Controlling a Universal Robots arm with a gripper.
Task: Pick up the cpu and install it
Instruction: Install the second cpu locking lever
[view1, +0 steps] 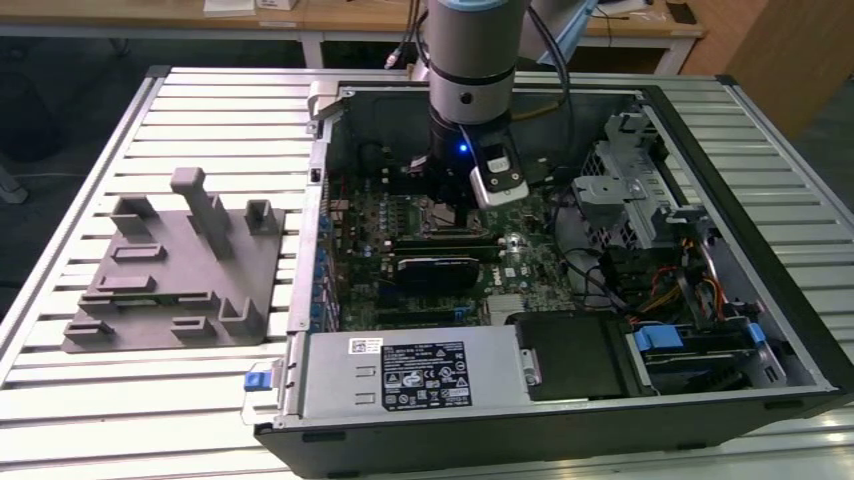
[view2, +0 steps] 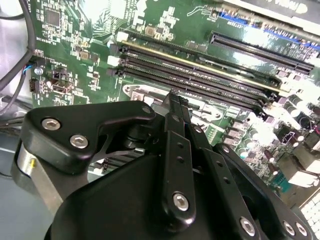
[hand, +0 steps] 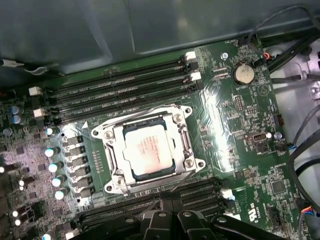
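No print can be read; the power supply's label (view1: 427, 372) shows only blurred marks.

Your arm (view1: 470, 60) is hanging straight down, wrist vertical, with the gripper (view2: 175, 102) pointing downward, its black linkage folding together.

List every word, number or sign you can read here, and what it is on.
Nothing can be quoted.
Print on the power supply label: too small to read.
Marking on the cpu: faint, unreadable.
Lettering on the motherboard: too small to read.
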